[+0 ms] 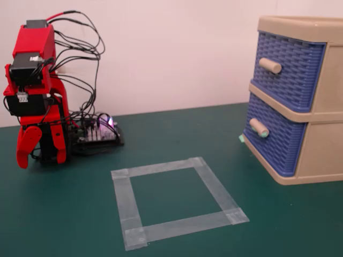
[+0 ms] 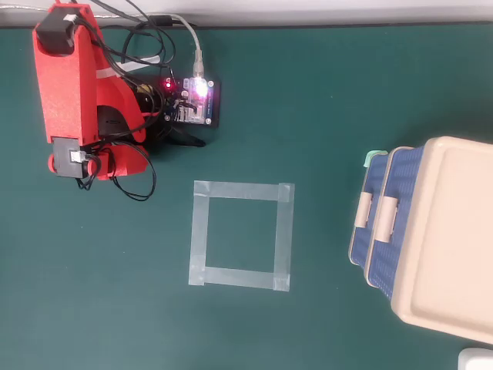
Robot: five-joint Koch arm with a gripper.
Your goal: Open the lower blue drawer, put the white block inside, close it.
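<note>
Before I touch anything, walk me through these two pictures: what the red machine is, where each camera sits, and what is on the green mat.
The red machine is a small hobby robot arm, folded up at rest. Its end effector hangs down near the mat and holds nothing; it is part open.

One picture comes from a fixed camera in front, above table height. The other looks straight down from above.

On the green mat lie a square outline of grey tape, empty inside, and a lit circuit board with cables beside the arm. On the right of both views stands a beige cabinet with two blue woven drawers. The lower blue drawer has a knob tipped mint green. Both look closed or nearly so.

A white object shows at the bottom right corner of the picture from above.
</note>
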